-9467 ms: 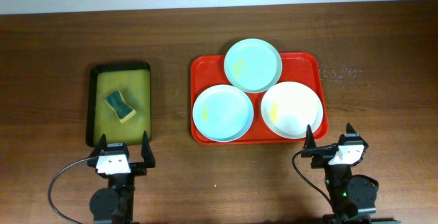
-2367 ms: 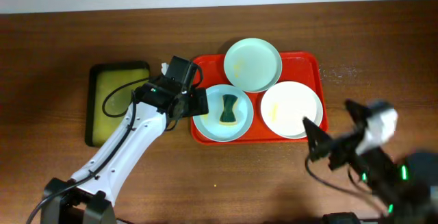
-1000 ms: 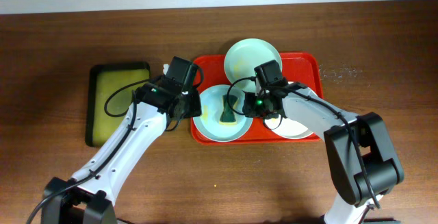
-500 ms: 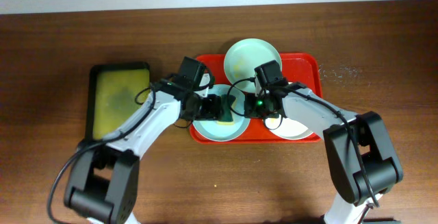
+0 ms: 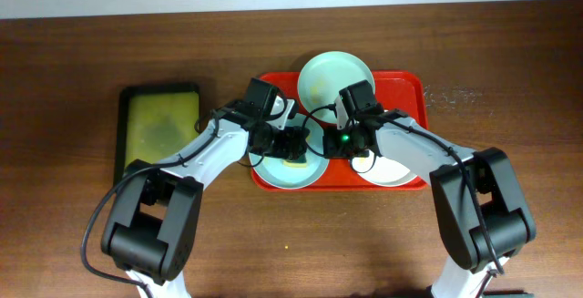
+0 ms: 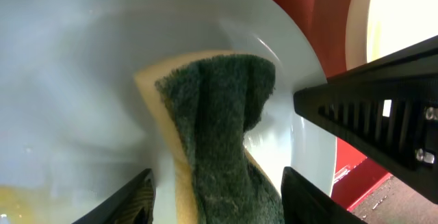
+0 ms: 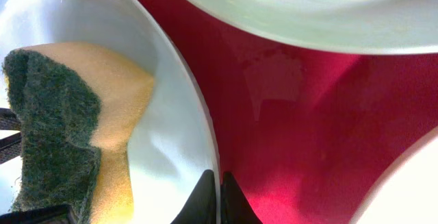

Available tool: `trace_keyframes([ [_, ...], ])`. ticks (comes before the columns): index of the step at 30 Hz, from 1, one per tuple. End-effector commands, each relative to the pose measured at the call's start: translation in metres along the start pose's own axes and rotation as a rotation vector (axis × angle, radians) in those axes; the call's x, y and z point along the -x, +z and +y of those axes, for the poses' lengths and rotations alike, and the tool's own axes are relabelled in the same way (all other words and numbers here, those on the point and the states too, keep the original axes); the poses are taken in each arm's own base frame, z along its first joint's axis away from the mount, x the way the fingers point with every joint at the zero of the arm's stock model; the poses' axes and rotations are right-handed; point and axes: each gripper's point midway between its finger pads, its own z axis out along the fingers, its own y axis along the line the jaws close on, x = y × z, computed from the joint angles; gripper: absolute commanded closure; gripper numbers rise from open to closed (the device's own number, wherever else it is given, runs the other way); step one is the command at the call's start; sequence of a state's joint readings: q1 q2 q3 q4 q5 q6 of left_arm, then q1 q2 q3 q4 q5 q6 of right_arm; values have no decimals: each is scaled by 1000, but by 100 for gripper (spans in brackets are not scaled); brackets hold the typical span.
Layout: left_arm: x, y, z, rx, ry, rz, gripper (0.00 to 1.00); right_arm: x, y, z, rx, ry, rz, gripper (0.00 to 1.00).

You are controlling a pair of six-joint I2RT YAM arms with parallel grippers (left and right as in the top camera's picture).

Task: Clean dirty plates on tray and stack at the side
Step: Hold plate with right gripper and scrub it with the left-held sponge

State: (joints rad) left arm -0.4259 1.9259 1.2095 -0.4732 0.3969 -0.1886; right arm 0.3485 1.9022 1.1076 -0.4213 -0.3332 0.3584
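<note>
Three plates lie on the red tray (image 5: 414, 93): a mint one (image 5: 334, 79) at the back, a white one (image 5: 401, 157) at the right, and a mint plate (image 5: 273, 166) at the front left. On that front-left plate (image 6: 68, 80) rests a yellow sponge with a dark green pad (image 6: 219, 114). My left gripper (image 6: 217, 183) straddles the sponge, open, with bare plate showing beside the left finger. My right gripper (image 7: 220, 186) is shut on the right rim of the same plate (image 7: 171, 148). From overhead, the left gripper (image 5: 293, 145) and right gripper (image 5: 330, 143) meet over this plate.
A smaller black-rimmed tray (image 5: 159, 134) with a yellow-green inside sits to the left of the red tray. Brown table (image 5: 510, 79) stretches to the right of the red tray. Both arms cross the red tray's front half.
My left gripper has moved right from the plate's left edge to over the sponge. The right gripper has closed on the plate's rim after moving in from the front right.
</note>
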Motion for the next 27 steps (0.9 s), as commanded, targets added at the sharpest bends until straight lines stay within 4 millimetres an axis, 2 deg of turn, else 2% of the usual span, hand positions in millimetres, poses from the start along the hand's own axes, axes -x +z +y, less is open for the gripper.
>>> trace_keyframes([
  [1,-2,5,-6,-34,30,12,48,-8,5,5,24,-21,30,96],
  [3,0,5,-6,-35,35,3,58,-8,5,5,24,-21,30,96],
  [6,8,2,-9,-35,65,-16,66,-8,5,5,24,-21,30,96],
  [7,8,3,-9,-33,68,-16,73,-8,5,5,24,-21,30,96],
  [10,7,5,-3,30,76,-14,85,-8,5,5,23,-21,30,96],
  [13,-1,15,-4,73,95,9,92,-8,5,5,23,-21,30,96],
  [15,-3,19,5,137,100,16,100,-8,5,5,23,-21,30,96],
  [18,-6,3,56,418,-30,-1,100,-8,5,4,20,-21,29,96],
  [21,-11,-21,97,610,-107,-6,100,-8,5,3,16,-21,29,96],
  [24,-5,-42,110,670,-129,-40,100,-8,5,3,16,-20,29,96],
  [27,11,-65,104,683,-126,-118,100,-8,5,3,16,-20,29,96],
])
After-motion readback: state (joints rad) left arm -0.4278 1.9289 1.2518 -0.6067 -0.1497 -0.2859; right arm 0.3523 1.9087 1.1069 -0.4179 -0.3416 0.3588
